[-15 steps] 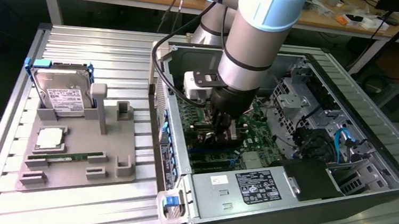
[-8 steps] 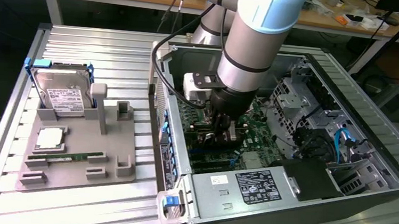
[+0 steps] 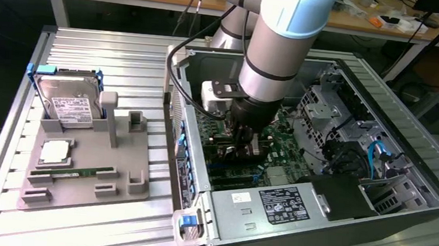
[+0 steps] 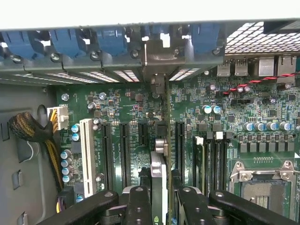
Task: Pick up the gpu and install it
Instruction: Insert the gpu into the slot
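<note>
Workbenches with clutter run along the back, and in front of them a ribbed metal counter [image 3: 78, 217] carries an open PC case [image 3: 406, 143] lying on its side. Beside it, toward the exterior view's left, a grey fixture tray [image 3: 122, 168] holds a hard drive [image 3: 68, 102], a CPU [image 3: 54, 152] and a memory stick [image 3: 70, 173]; the other stands on the tray are vacant.

Inside the case the arm [image 3: 276, 51] reaches straight down over the motherboard [image 4: 136, 112]. Its pincer [image 4: 160, 199] is pinching the gpu [image 4: 159, 168], which the wrist view sees edge-on, standing upright between the two black fingers [image 4: 138, 206]. The card's bracket end [image 4: 158, 89] points at the rear slot openings under the blue clips [image 4: 112, 40], and its lower edge sits among the black expansion slots [image 4: 125, 150]; whether it is already in a slot cannot be told.

As a judgement, this is the seating step. Doing it well means keeping the card vertical and parallel to its slot, the bracket lined up with its rear opening, and pressing evenly along the length so neither end goes in first. A tilted card could jam or strain the connector.
</note>
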Robot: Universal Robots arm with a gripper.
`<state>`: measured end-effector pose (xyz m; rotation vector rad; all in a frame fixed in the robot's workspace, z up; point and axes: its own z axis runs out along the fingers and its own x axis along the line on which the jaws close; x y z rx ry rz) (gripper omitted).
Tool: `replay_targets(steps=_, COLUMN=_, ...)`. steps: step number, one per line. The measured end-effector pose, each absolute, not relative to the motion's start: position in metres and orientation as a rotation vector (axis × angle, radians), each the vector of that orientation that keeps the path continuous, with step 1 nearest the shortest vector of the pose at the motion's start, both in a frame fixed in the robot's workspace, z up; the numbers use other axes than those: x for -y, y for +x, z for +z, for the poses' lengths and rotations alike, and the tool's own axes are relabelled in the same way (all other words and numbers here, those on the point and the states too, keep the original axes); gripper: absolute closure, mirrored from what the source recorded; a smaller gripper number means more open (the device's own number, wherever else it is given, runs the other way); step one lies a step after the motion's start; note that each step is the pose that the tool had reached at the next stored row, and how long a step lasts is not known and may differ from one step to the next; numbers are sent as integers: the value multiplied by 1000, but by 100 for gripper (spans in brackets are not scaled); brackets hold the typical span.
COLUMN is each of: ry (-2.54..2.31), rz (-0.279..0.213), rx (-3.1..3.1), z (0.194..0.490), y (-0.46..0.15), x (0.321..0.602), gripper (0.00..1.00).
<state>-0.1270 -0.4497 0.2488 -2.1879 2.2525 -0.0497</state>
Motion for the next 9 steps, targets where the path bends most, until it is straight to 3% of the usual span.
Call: replay_targets(steps=9, ry=-2188, rz=-50, rx=-2253, z=241, y=-128, x=450, gripper=73)
